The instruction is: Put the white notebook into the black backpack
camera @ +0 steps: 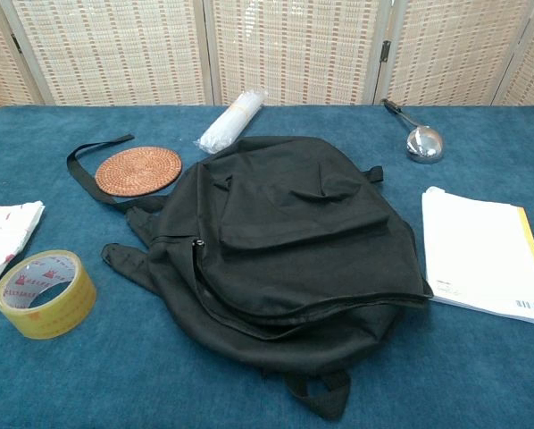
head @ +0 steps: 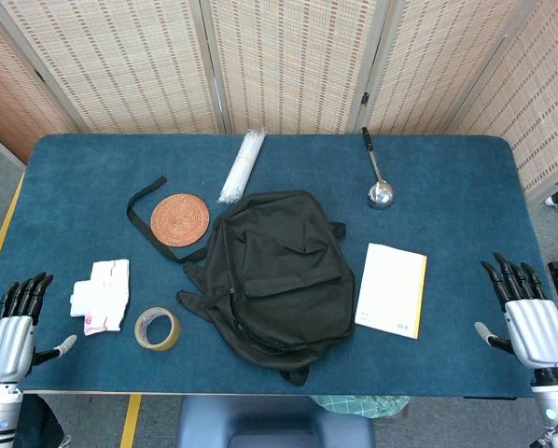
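The black backpack (head: 277, 273) lies flat in the middle of the blue table, and it fills the centre of the chest view as the backpack (camera: 289, 241). Just to its right lies the white notebook (head: 391, 289) with a yellow edge, also seen as the notebook (camera: 484, 255) at the right of the chest view. My left hand (head: 10, 331) hovers over the table's front left corner, fingers spread, holding nothing. My right hand (head: 529, 317) hovers over the front right corner, fingers apart and empty, well right of the notebook. Neither hand shows in the chest view.
A roll of yellow tape (head: 157, 329) and a white packet (head: 104, 296) lie front left. A woven coaster (head: 179, 217), a clear plastic sleeve (head: 241, 165) and a metal ladle (head: 378, 177) lie at the back. A backpack strap (head: 141, 217) loops leftward.
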